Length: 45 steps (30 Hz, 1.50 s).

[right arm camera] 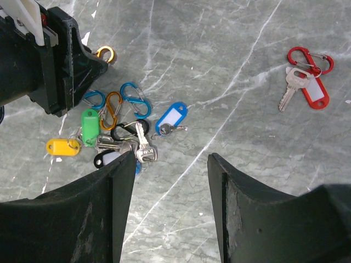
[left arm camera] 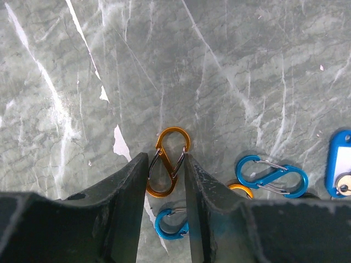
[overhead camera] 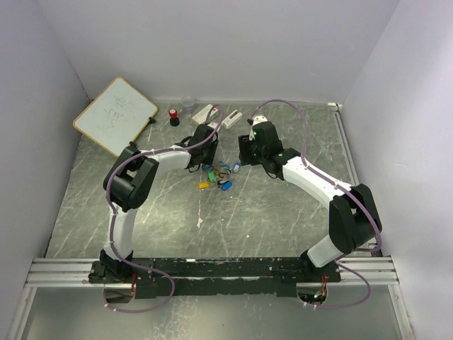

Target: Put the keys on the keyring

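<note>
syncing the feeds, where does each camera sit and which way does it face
Top external: above and behind, looking down at the table; both arms show whole.
Left wrist: on the left arm, looking down; left gripper straddles an orange clip.
Right wrist: on the right arm, looking down at the keys; right gripper open.
Shared: the blue tag appears in both wrist views.

Whether the left claw truly pinches the orange clip between its fingers, I can't tell. One of them covers most of an orange ring; a blue tag beyond it runs off the edge. The right claw hides part of the keys.
</note>
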Available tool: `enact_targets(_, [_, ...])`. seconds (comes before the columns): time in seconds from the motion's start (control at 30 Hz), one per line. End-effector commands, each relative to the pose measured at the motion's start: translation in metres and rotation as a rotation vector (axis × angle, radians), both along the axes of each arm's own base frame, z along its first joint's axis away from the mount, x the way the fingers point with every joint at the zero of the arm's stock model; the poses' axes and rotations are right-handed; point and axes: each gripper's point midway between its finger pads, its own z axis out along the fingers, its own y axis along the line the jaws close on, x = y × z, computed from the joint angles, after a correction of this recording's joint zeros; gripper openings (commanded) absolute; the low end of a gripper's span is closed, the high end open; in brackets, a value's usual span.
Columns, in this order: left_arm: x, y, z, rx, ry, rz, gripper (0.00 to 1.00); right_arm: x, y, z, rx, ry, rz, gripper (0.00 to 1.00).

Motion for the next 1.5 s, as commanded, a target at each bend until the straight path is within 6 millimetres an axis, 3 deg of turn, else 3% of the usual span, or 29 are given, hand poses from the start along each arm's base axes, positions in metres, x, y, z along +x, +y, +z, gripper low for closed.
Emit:
enact_targets(0.0, [-0.015,-0.003,-0.018,0.019,0.048,-0.014,0.42,-0.001,-0.003,0.007,0.012,-0.017,-0.009,0.56])
enact_targets(0.43, [-0.017,0.001,-0.018,0.023,0.049,-0.002,0.32,0.000,-0.002,0.007,0.010,-0.017,-0.008,0.56])
enact_targets(0.63, [-0.017,0.001,-0.016,0.029,0.048,-0.005,0.07,0.001,-0.002,0.007,0.008,-0.016,-0.005,0.56])
enact_targets(0.93, [-0.015,0.003,-0.009,0.033,0.036,0.006,0.07,0.000,-0.001,-0.002,-0.001,0.002,0.005,0.56])
enact_targets(1.03, [-0.014,0.006,0.004,0.037,0.025,0.025,0.07,-0.001,0.000,-0.012,-0.012,0.027,0.012,0.56])
enact_targets(1.33, [-0.016,0.010,0.069,-0.013,-0.020,0.063,0.07,-0.006,0.008,-0.048,-0.025,0.138,0.046,0.53])
enact_targets(1.47, [-0.022,0.011,0.084,-0.046,-0.031,0.064,0.07,-0.006,0.012,-0.058,-0.017,0.165,0.055,0.53])
